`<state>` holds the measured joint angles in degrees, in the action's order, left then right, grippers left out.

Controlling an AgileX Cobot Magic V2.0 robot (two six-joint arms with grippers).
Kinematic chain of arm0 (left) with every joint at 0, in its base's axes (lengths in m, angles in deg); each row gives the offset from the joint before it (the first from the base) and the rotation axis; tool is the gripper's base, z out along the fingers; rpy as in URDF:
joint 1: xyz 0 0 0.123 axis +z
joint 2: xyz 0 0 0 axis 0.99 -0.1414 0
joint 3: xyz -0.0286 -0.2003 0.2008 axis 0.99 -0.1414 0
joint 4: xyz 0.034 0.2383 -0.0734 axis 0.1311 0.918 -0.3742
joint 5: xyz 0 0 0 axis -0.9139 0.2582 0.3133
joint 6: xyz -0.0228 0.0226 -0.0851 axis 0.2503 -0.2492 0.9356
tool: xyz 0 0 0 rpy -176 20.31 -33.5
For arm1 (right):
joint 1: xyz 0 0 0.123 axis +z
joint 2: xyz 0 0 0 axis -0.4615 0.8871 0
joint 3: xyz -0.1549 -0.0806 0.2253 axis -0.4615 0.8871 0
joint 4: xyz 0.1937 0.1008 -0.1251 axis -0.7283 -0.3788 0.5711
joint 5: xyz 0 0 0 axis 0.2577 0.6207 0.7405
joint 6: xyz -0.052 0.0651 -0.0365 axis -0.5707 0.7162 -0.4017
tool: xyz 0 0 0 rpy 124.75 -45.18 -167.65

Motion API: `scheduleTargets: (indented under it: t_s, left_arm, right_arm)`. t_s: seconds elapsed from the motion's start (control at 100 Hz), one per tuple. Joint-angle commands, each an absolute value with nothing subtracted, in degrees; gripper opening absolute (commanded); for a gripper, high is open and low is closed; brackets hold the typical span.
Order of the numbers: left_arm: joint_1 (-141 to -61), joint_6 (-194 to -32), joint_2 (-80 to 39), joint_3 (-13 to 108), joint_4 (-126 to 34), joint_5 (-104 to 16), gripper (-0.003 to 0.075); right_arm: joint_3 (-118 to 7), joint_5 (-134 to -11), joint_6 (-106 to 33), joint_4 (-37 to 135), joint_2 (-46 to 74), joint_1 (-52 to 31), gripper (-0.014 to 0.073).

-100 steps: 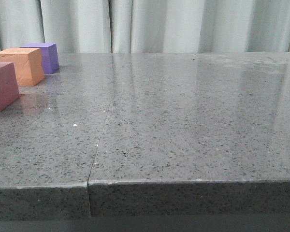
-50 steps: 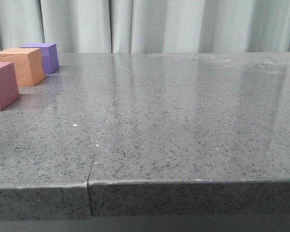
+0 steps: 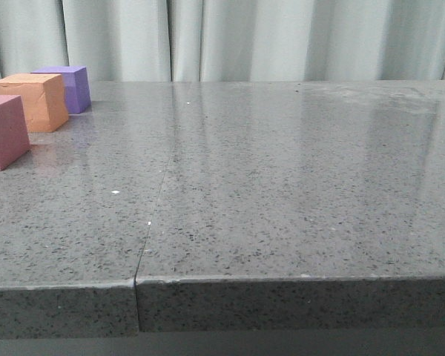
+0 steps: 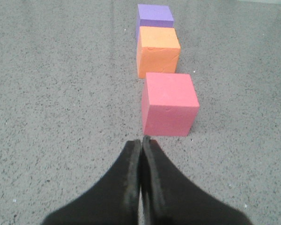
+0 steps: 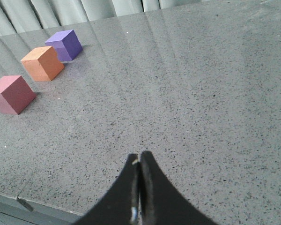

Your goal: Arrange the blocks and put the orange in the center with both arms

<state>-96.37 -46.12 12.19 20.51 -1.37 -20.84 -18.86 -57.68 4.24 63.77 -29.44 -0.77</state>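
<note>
Three blocks stand in a row at the table's far left. The pink cube [image 3: 4,131] [image 4: 169,103] [image 5: 12,94] is nearest, the orange cube [image 3: 35,101] [image 4: 157,50] [image 5: 42,63] sits in the middle, and the purple cube [image 3: 68,87] [image 4: 154,17] [image 5: 65,44] is farthest. My left gripper [image 4: 141,140] is shut and empty, its tips just short of the pink cube's near face. My right gripper [image 5: 140,155] is shut with nothing in it, over bare table well to the right of the row. Neither gripper shows in the front view.
The grey speckled table [image 3: 282,185] has a seam [image 3: 152,215] running from its front edge toward the back. Its front edge [image 3: 282,280] is close to the camera. A pale curtain [image 3: 245,37] hangs behind the table.
</note>
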Motion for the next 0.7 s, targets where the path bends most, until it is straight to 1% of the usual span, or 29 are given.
scheduleTargets:
  t_s: [0.0, 0.17, 0.25, 0.37, 0.51, 0.59, 0.69]
  left_arm:
    - [-96.44, -45.78, 13.77, 20.52, -0.43, -24.2, -0.002]
    - [-96.18, -46.21, 17.34, 16.03, -0.55, -28.54, -0.002]
    - [-94.92, -49.83, 19.0, 13.95, -2.94, -30.42, -0.002]
    - [-90.5, -61.45, 21.92, 10.2, -10.55, -35.69, -0.002]
    - [-83.65, -76.89, 25.79, 4.43, -21.57, -48.26, -0.002]
    - [-80.29, -78.38, 28.5, 1.5, -22.73, -53.67, -0.002]
    - [-78.47, -78.38, 32.34, -1.41, -22.73, -54.96, -0.002]
  right_arm:
    - [-20.21, -62.11, 3.55, 64.42, -29.02, -0.79, -0.0067]
    - [-20.21, -62.12, 3.55, 64.42, -28.97, -0.79, -0.0067]
    - [-20.21, -62.12, 3.55, 64.42, -28.97, -0.79, -0.0067]
    - [-20.21, -62.12, 3.55, 64.42, -28.97, -0.79, -0.0067]
    - [-20.21, -62.12, 3.55, 64.42, -28.97, -0.79, -0.0067]
    - [-20.21, -62.12, 3.55, 64.42, -28.97, -0.79, -0.0067]
    - [-20.21, -62.12, 3.55, 64.42, -28.97, -0.79, -0.0067]
